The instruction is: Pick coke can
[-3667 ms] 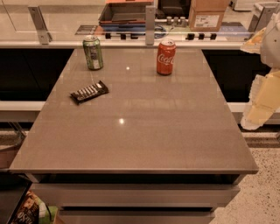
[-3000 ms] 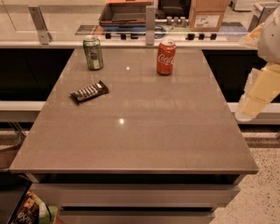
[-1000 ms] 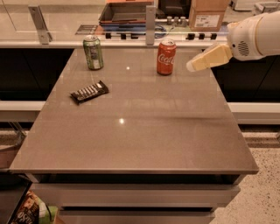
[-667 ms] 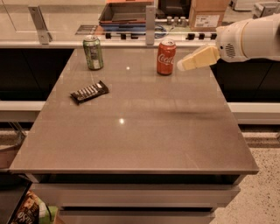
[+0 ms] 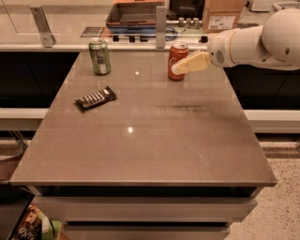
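The red coke can [image 5: 176, 54] with white script and a silver top stands upright at the far middle of the grey table [image 5: 140, 140]. My gripper [image 5: 180, 67] reaches in from the right on a white arm [image 5: 262, 40]. Its cream fingers [image 5: 192, 63] overlap the can's right side in the camera view. I cannot tell whether they touch the can.
A green can [image 5: 100, 56] stands at the far left of the table. A flat dark candy bar wrapper [image 5: 95, 98] lies left of centre. Behind the table runs a counter with a tray [image 5: 133, 14], a cardboard box [image 5: 224, 15] and metal posts.
My arm has swung in from the right side of the table, down and leftward, until the gripper reached the coke can. The cans and the wrapper have not moved.
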Motion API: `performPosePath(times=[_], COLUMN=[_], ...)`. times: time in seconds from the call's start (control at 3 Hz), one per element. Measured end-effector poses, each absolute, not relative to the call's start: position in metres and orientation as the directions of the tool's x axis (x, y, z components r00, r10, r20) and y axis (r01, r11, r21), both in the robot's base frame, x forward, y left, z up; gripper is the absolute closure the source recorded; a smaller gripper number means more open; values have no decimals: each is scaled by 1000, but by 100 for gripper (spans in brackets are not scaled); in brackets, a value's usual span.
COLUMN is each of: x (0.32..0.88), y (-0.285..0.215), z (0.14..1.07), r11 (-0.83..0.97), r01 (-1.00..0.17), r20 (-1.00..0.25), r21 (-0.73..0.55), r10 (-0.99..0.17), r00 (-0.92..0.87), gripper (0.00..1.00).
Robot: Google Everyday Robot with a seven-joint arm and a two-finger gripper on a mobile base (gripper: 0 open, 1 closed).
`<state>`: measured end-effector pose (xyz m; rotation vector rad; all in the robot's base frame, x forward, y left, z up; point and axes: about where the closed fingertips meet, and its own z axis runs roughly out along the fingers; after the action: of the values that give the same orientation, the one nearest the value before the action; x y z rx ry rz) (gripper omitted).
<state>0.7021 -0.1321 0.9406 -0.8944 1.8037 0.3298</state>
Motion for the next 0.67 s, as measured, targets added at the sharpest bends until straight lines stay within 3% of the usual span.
performPosePath(times=[0.67], x=[707], y=[-131], z=[937], r11=[684], r01=[-708], r20=[-887], r21=[-175], r10=[-421], r00=[-188], gripper=[0])
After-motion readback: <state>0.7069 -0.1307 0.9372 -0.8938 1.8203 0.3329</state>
